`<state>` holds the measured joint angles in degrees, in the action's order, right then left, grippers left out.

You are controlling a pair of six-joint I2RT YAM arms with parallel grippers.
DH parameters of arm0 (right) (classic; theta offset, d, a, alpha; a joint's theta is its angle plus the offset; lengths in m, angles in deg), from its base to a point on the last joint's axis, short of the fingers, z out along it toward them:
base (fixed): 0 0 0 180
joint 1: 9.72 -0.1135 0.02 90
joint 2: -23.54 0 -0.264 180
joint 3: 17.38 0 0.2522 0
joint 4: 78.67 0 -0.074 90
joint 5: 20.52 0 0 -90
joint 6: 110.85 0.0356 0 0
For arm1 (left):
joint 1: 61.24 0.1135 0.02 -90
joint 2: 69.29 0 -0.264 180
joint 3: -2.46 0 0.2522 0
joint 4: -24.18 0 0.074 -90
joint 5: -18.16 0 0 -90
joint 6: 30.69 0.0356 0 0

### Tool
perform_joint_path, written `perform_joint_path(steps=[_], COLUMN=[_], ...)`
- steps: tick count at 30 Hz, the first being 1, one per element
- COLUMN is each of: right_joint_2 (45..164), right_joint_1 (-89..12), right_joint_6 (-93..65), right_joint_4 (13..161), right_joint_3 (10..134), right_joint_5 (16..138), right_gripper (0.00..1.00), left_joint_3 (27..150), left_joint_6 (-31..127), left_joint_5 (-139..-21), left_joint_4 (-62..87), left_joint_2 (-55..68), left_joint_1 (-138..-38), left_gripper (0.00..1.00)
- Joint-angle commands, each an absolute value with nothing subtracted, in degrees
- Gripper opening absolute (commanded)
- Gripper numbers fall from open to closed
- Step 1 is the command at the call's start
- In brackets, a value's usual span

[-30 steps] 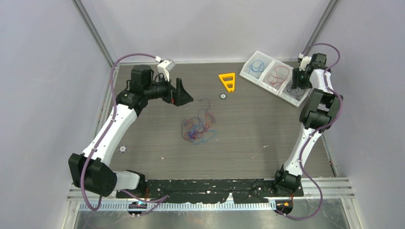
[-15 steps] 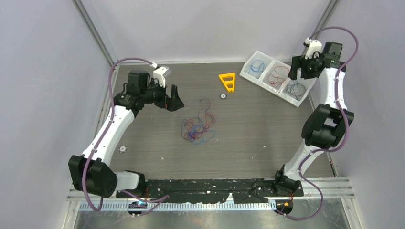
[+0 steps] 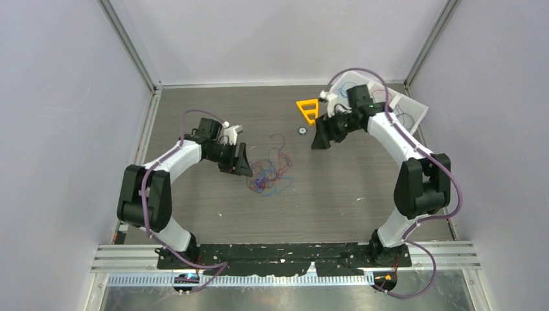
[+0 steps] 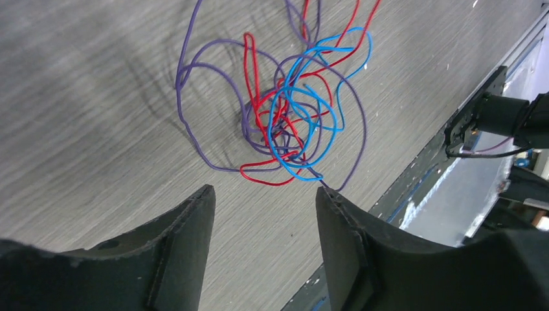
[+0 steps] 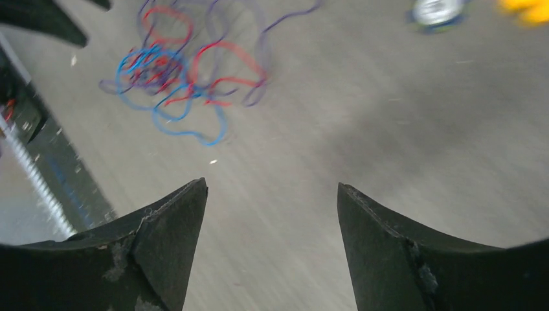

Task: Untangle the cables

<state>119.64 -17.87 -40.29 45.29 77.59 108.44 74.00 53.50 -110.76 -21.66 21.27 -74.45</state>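
Note:
The cables (image 3: pixel 268 173) are thin red, blue and purple wires in a loose tangled clump on the grey table. In the left wrist view the cables (image 4: pixel 291 123) lie just ahead of my left gripper (image 4: pixel 265 191). That gripper is open with only bare table between its fingers, and a purple loop ends close to one fingertip (image 4: pixel 324 194). From above, the left gripper (image 3: pixel 248 170) sits at the clump's left edge. My right gripper (image 3: pixel 317 144) is open and empty, up and to the right of the clump. In its own blurred view the cables (image 5: pixel 175 71) lie well ahead of the right gripper (image 5: pixel 272 184).
An orange plastic triangle (image 3: pixel 309 110) and a small round disc (image 3: pixel 302 130) lie behind the clump, close to the right gripper. A white tray (image 3: pixel 409 107) holding sorted wires stands at the back right, partly behind the right arm. Black tape (image 3: pixel 291 249) lines the near edge.
The left arm swung in and down to the clump's left side, and its jaws narrowed. The right arm left the tray and moved left towards the table's middle.

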Motion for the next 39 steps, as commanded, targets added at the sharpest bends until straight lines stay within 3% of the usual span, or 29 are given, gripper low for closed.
perform_joint_path(steps=[1,13,17,19,21,22,27,29,39], right_joint_2=[119.63,133.65,137.43,138.66,139.70,140.19,140.09,139.37,133.36], right_joint_1=[-25.45,-38.16,-39.73,-40.12,-40.30,-40.30,-40.12,-39.87,-38.69], right_joint_6=[-35.50,-21.26,-17.73,-16.73,-16.61,-16.88,-22.57,-24.42,-34.33], right_joint_4=[51.72,65.37,67.60,69.11,69.26,69.10,65.14,64.23,60.63], right_joint_3=[73.81,79.17,80.74,80.65,80.59,80.65,79.98,78.97,72.02], right_joint_5=[109.78,104.67,103.97,102.39,99.99,98.93,89.50,87.21,78.04], right_gripper=[0.79,0.78,0.76,0.68,0.54,0.42,0.12,0.06,0.05], left_joint_3=[71.68,71.75,71.35,71.15,70.25,69.64,67.44,67.21,75.02], left_joint_6=[47.41,38.86,37.35,37.17,37.22,37.36,40.26,42.23,44.59], left_joint_5=[-113.55,-114.82,-115.56,-116.56,-117.54,-117.87,-118.53,-118.41,-119.41], left_joint_4=[-13.60,-1.60,1.67,2.46,2.80,2.76,-2.15,-4.77,-12.59], left_joint_2=[22.32,30.23,30.83,30.27,28.91,27.63,17.39,12.08,-7.05], left_joint_1=[-74.14,-74.07,-74.00,-73.87,-73.37,-72.96,-69.87,-68.92,-61.63], left_gripper=[0.58,0.40,0.28,0.16,0.05,0.00,0.00,0.00,0.00])
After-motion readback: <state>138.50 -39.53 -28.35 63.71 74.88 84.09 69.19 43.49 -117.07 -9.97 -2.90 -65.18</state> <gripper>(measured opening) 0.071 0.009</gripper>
